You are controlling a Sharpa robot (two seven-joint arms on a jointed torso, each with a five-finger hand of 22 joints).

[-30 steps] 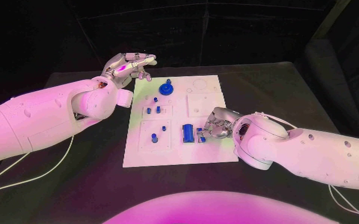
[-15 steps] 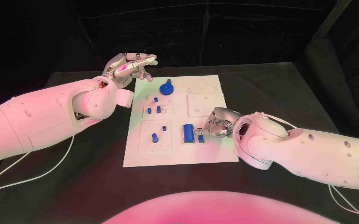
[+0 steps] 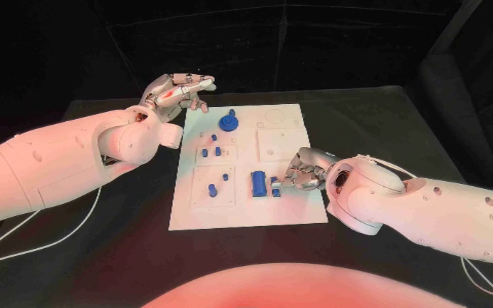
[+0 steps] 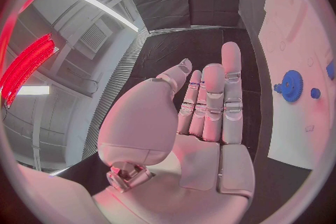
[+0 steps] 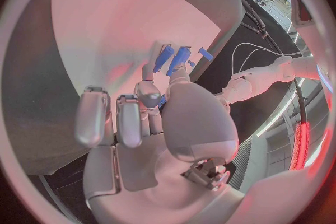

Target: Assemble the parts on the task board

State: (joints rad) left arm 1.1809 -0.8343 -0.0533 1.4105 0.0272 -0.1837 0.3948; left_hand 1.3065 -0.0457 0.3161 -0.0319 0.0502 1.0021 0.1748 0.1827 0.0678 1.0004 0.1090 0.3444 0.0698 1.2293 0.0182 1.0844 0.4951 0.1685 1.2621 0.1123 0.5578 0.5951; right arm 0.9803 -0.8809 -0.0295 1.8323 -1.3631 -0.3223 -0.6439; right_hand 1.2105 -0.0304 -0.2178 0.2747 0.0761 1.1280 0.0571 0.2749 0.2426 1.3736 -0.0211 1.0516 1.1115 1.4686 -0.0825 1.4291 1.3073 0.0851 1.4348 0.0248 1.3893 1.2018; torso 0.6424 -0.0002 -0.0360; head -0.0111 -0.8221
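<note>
The white task board (image 3: 291, 204) lies in the middle of the black table. A blue gear (image 3: 228, 121) (image 4: 290, 85) stands at its far end, with several small blue pegs (image 3: 211, 152) nearer on its left half. A larger blue block (image 3: 258, 182) sits near the board's middle. My right hand (image 3: 299, 175) (image 5: 150, 106) is low over the board just right of that block. Its thumb and a finger pinch a small blue part (image 3: 276, 190) (image 5: 180, 59). My left hand (image 3: 177, 90) (image 4: 206, 109) hovers beyond the board's far left corner, fingers straight and side by side, holding nothing.
Black table surface (image 3: 123, 244) surrounds the board on all sides. A thin white cable (image 3: 62, 240) runs across the table at the near left. Black curtains close off the back.
My right hand has barely shifted and stays at the blue block with the small part. The left hand has not moved.
</note>
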